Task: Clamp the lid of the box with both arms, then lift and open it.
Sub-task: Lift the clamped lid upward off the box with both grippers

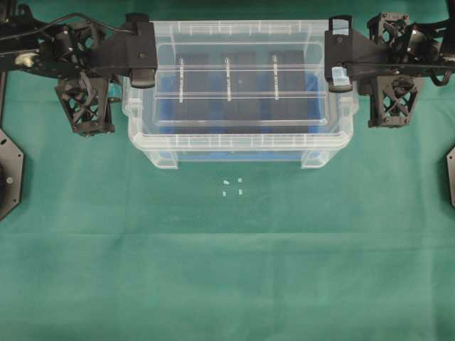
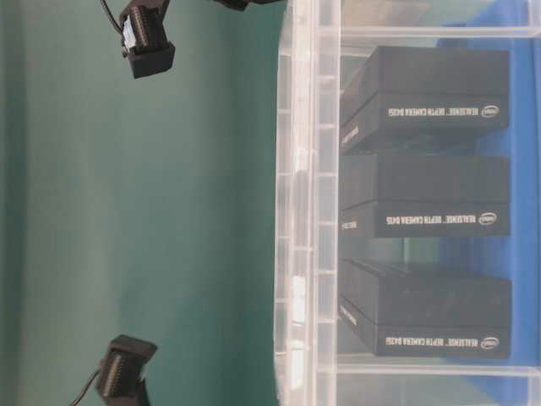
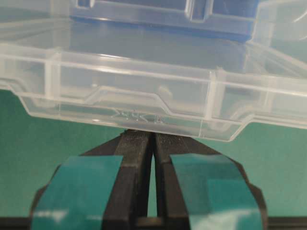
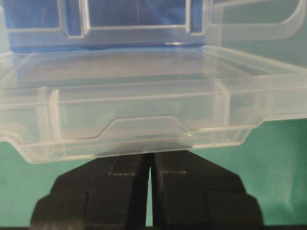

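Note:
The clear lid (image 1: 238, 92) lies level over the clear box (image 1: 242, 145), held at both short ends. My left gripper (image 1: 142, 77), with teal tape on its fingers (image 3: 91, 187), is shut on the lid's left end (image 3: 144, 91), its tips (image 3: 153, 134) meeting under the end tab. At the opposite end my right gripper (image 1: 340, 82) is shut on the lid (image 4: 139, 105), tips (image 4: 149, 155) pinched at the tab. The blue base insert (image 3: 158, 24) shows beyond the lid. Three black slim boxes (image 2: 431, 203) lie inside. How far the lid stands off the rim I cannot tell.
Green cloth (image 1: 227, 270) covers the table. A few small white bits (image 1: 232, 186) lie just in front of the box. Black mounting plates sit at the left edge (image 1: 8, 174) and the right edge (image 1: 451, 174). Both lattice wrists (image 1: 85, 106) (image 1: 394, 103) flank the box.

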Robot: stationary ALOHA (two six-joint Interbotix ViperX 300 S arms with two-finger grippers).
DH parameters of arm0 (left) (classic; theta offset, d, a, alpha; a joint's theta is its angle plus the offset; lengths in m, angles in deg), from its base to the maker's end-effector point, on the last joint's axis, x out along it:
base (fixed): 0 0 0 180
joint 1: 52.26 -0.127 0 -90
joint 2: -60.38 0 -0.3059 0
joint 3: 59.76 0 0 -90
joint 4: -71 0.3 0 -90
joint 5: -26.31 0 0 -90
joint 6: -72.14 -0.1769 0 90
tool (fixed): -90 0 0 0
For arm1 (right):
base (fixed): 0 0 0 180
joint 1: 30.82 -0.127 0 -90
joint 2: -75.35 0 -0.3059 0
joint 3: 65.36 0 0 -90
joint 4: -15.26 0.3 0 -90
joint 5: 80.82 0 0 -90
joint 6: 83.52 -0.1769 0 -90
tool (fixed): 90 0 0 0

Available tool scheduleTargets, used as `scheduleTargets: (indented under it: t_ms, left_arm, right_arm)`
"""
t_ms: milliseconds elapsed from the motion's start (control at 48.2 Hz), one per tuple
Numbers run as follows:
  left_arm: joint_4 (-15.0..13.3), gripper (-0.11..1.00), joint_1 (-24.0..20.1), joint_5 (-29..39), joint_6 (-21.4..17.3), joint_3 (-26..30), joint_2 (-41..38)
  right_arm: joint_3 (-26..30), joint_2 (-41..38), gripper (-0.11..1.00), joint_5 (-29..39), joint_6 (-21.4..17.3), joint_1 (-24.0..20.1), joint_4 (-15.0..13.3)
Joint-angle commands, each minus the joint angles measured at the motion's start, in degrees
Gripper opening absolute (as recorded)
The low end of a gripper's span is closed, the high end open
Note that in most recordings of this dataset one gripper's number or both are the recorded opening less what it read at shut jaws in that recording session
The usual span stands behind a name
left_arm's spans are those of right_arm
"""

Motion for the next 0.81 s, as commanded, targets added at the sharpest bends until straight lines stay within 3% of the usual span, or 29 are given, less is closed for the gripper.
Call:
scheduleTargets:
  t_ms: [0,788]
  left_arm:
    - [-0.2,0.01,0.2,-0.4,0.3,0.8,1.8]
    - [-0.2,0.01,0.7,2.5,0.7,3.0,2.0]
  right_arm:
    - [3.0,0.5,0.00,-0.5,-0.3,-1.1,0.4]
    - [5.4,2.4,0.00,2.9,-0.4,-1.4,0.4]
